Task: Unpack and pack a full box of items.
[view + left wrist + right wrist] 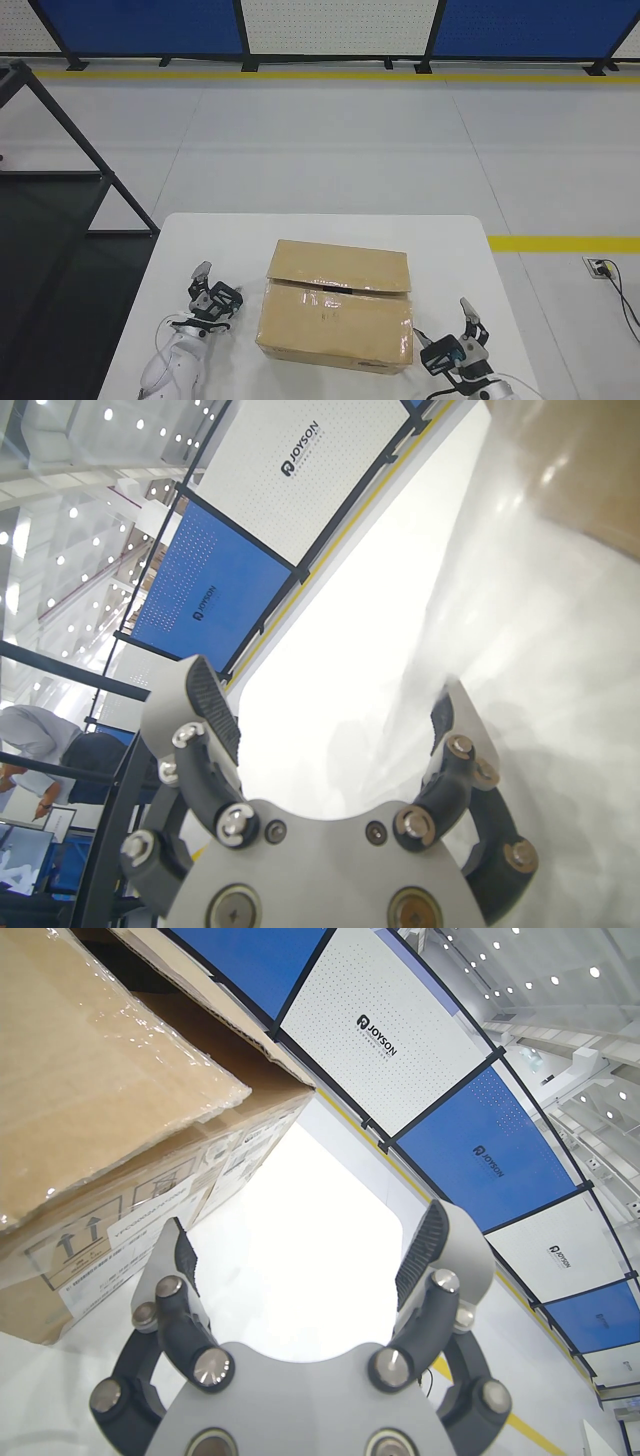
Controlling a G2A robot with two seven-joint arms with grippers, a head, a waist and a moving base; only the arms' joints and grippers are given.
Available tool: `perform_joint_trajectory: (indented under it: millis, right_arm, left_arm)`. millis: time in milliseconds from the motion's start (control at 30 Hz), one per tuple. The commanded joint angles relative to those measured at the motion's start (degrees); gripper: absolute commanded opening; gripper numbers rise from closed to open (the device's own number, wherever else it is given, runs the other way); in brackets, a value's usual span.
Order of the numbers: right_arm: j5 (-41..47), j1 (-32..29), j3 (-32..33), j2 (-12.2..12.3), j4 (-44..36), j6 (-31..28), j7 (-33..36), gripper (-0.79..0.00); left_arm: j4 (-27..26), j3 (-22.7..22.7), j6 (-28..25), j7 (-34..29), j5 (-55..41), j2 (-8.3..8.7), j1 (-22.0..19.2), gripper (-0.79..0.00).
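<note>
Centre of table: box; left tool just left of it, right tool just right.

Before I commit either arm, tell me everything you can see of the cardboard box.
The cardboard box is brown and rectangular, resting at the middle of the white table. Its top flaps are folded down but not fully shut; a dark gap shows between them. Clear tape glosses the near flap. One side wall bears labels and arrow marks. Nothing but the table touches it.
</note>
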Motion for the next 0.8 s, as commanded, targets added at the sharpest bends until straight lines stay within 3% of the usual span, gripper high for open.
perform_joint_trajectory:
  millis: [0, 267, 767]
  right_arm:
    - [0.11, -0.23, 0.11, 0.00, -0.03, 0.14, -0.10, 0.000]
    - [0.46, -0.92, 0.66, 0.04, -0.17, 0.36, -0.38, 0.000]
    - [-0.53, 1.72, -0.67, -0.02, -0.08, -1.48, 1.11, 0.000]
  left_arm:
    - [0.91, -0.13, 1.44, -0.19, -0.16, -0.03, -0.97, 0.000]
    - [1.76, -4.06, 6.42, 0.06, -3.50, 0.49, -1.86, 0.000]
    - [-2.38, -11.77, 8.94, -1.32, -5.82, 2.22, 4.86, 0.000]
